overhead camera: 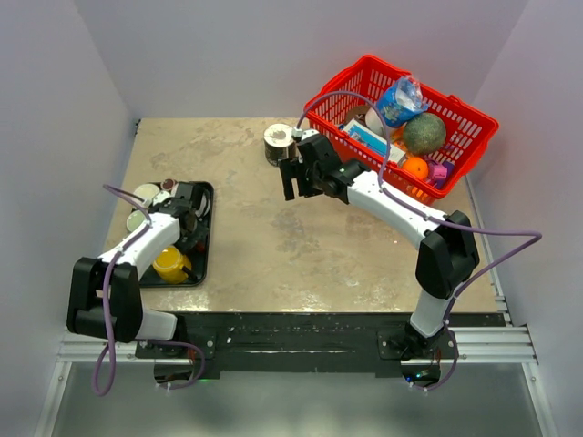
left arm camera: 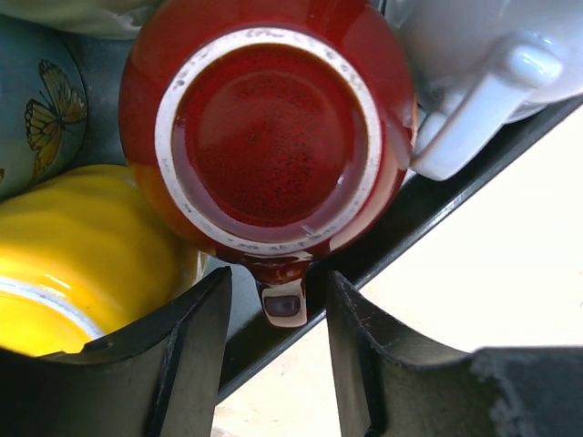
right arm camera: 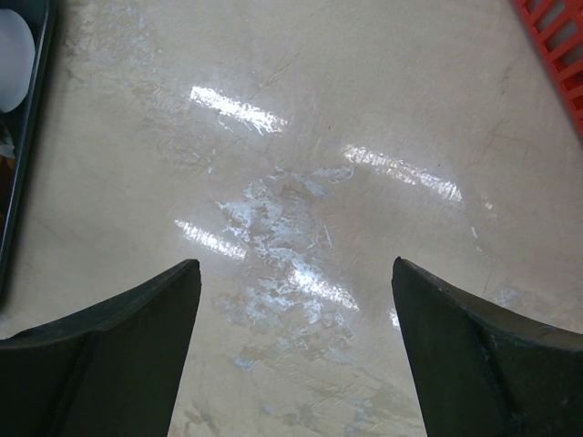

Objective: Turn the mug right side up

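A dark red mug [left arm camera: 273, 137] stands upside down in the black tray [left arm camera: 428, 209], its unglazed base ring facing the left wrist camera. Its handle [left arm camera: 284, 296] points toward me and lies between the two fingers of my left gripper [left arm camera: 278, 276], which is open and does not touch it. In the top view my left gripper [overhead camera: 187, 217] hangs over the tray [overhead camera: 208, 238] and hides the red mug. My right gripper [overhead camera: 297, 182] is open and empty above bare table [right arm camera: 296, 269], in the middle of the far half.
The tray also holds a yellow mug [left arm camera: 73, 246] [overhead camera: 170, 264], a white mug [left arm camera: 492, 82] and a blue butterfly mug [left arm camera: 36, 118]. A roll with a white top stands on the table behind the right gripper. A red basket [overhead camera: 474, 137] of groceries sits at the far right.
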Controlling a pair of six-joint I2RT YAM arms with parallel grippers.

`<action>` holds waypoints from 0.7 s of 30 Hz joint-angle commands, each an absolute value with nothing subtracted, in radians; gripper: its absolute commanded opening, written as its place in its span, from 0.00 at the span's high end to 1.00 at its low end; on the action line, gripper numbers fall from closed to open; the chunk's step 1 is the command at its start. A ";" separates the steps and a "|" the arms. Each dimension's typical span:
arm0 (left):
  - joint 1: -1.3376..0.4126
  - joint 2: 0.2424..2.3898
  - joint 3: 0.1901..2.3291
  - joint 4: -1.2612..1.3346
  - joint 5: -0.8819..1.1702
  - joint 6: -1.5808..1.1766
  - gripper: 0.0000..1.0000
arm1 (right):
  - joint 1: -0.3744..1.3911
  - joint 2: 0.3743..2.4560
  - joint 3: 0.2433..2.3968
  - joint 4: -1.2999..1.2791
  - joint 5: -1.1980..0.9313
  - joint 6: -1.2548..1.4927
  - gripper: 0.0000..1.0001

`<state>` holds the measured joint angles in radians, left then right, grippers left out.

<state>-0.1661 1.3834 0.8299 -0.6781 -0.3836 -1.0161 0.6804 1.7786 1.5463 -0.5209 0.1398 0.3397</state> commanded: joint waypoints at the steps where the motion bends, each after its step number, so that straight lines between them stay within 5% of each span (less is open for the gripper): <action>1: -0.150 1.367 0.799 -0.641 -0.430 -1.091 0.52 | 0.672 1.746 1.592 -0.537 0.161 0.328 0.12; 10: -0.110 1.365 0.776 -0.611 -0.410 -1.068 0.71 | 0.670 1.758 1.601 -0.548 0.164 0.322 0.12; 14: -0.110 1.370 0.790 -0.624 -0.402 -1.068 1.00 | 0.670 1.759 1.606 -0.551 0.167 0.321 0.13; 21: -0.117 1.338 0.833 -0.695 -0.403 -1.075 1.00 | 0.666 1.773 1.628 -0.555 0.163 0.316 0.13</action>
<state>-0.1307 1.3781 0.7906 -0.6327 -0.3473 -1.0519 0.6720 1.7790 1.5730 -0.5621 0.1440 0.3283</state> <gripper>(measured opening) 0.258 0.876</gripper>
